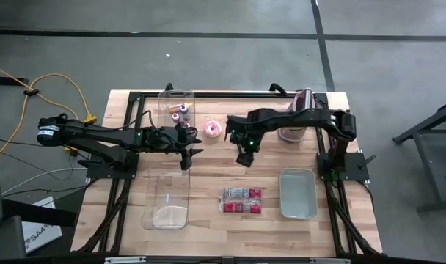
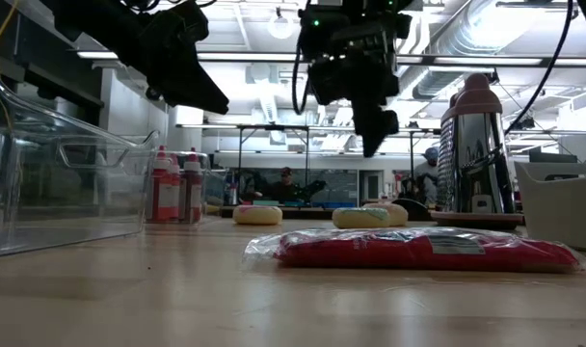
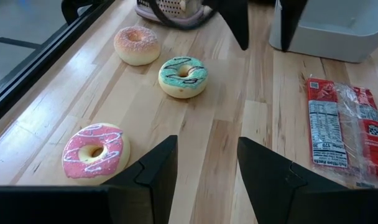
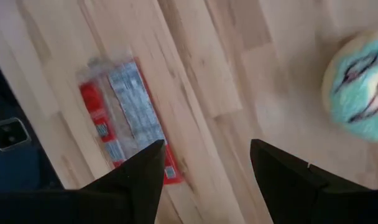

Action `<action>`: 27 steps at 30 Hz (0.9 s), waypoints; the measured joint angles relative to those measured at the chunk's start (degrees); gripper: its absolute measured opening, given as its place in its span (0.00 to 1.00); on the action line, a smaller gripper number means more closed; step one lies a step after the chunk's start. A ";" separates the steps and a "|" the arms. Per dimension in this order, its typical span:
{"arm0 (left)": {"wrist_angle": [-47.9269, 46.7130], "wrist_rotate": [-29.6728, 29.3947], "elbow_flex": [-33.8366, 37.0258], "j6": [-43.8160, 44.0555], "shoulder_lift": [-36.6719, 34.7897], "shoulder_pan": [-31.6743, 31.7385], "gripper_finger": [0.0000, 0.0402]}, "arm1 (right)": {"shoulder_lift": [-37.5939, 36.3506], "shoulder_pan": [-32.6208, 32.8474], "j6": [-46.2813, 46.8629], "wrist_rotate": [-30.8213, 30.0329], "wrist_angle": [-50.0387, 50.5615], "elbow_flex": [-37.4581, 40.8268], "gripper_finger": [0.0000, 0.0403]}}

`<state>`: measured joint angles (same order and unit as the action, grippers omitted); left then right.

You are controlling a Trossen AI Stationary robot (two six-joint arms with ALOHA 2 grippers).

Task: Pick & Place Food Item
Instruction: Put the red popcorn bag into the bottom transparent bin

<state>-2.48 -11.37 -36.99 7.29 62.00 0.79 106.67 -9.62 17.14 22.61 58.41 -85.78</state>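
Observation:
Three toy donuts lie flat on the wooden table: a pink-iced one (image 3: 96,151), a teal-iced one (image 3: 183,76) and a peach sprinkled one (image 3: 137,45). A red packet of food (image 1: 241,199) lies flat nearer the front edge. My right gripper (image 1: 245,158) hangs open above the table, pointing steeply down, between the teal donut (image 4: 360,87) and the red packet (image 4: 124,118); it touches nothing. My left gripper (image 1: 190,155) stands open in the air left of the donuts, with nothing between its fingers (image 3: 158,165).
A grey-white tray (image 1: 298,193) sits at the right front. One clear plastic bin (image 1: 166,198) lies at the left front, and another (image 1: 175,110) with small bottles at the back. A metal grater-like stand (image 1: 296,117) is at the back right, under the right arm.

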 joint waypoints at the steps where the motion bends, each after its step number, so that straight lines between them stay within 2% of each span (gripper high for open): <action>1: 0.00 -0.01 0.00 0.00 0.00 0.01 0.40 | 0.36 0.46 0.31 -0.06 -0.01 0.00 0.56; 6: 0.00 -0.01 0.00 0.00 0.00 0.00 0.40 | 0.59 3.43 1.25 -1.38 -0.60 0.00 0.56; 12: 0.00 0.01 0.00 0.00 0.00 0.01 0.40 | 0.59 7.75 5.92 -8.92 -0.34 0.02 0.56; 27: -0.02 0.01 0.00 0.00 0.00 0.01 0.40 | 0.07 15.08 15.18 -10.02 -11.36 10.11 0.56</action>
<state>-2.50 -11.35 -36.99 7.29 62.00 0.80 106.74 5.46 32.32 12.59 47.05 -75.67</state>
